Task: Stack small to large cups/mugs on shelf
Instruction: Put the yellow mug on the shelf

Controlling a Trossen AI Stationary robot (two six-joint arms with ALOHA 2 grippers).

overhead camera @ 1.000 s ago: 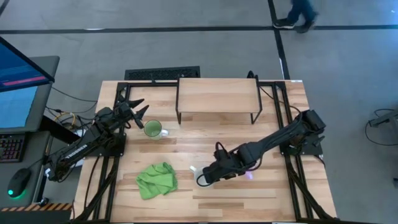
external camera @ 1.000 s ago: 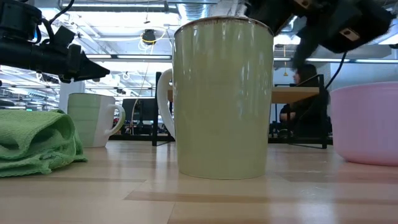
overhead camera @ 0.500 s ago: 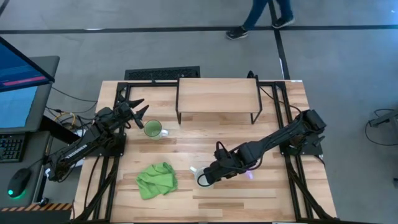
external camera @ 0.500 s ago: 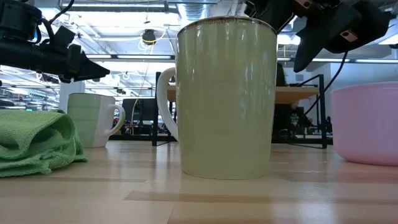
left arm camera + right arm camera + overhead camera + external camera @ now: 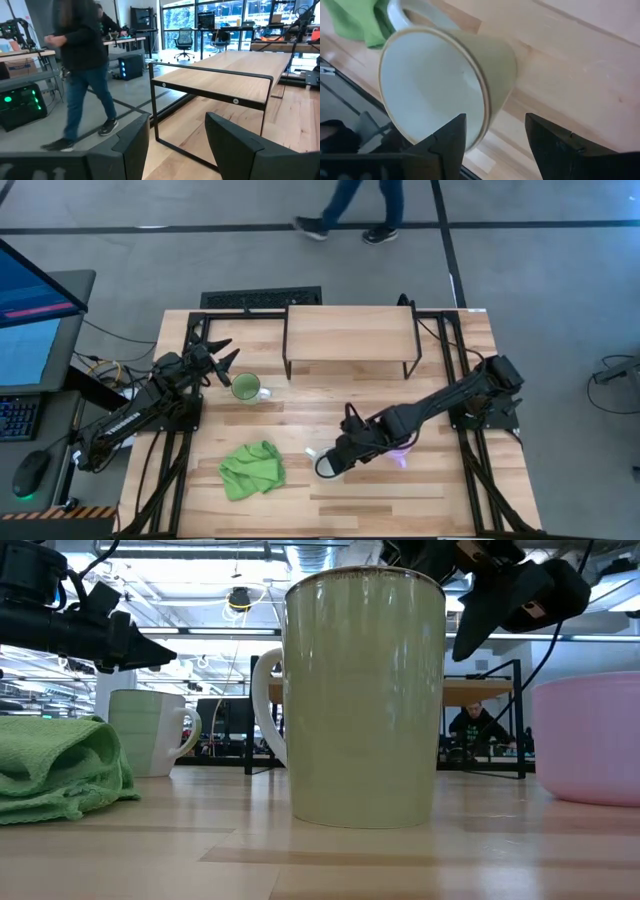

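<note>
1. Left gripper (image 5: 222,360) hovers near the table's left edge, fingers spread and empty, just beside the green mug (image 5: 244,388).
2. Green cloth (image 5: 252,468) lies toward the front edge.
3. Shelf (image 5: 350,330) at the back edge is bare: nothing stacked yet, both mugs and the bowl left.
4. Cream mug (image 5: 326,467) stands upright near front centre; right gripper (image 5: 345,454) above its rim, fingers parted, not gripping.
5. Lilac bowl (image 5: 590,740) just right of it.

An open lab-like office: desks, office chair (image 5: 185,37), monitor (image 5: 35,290), big windows.
</note>
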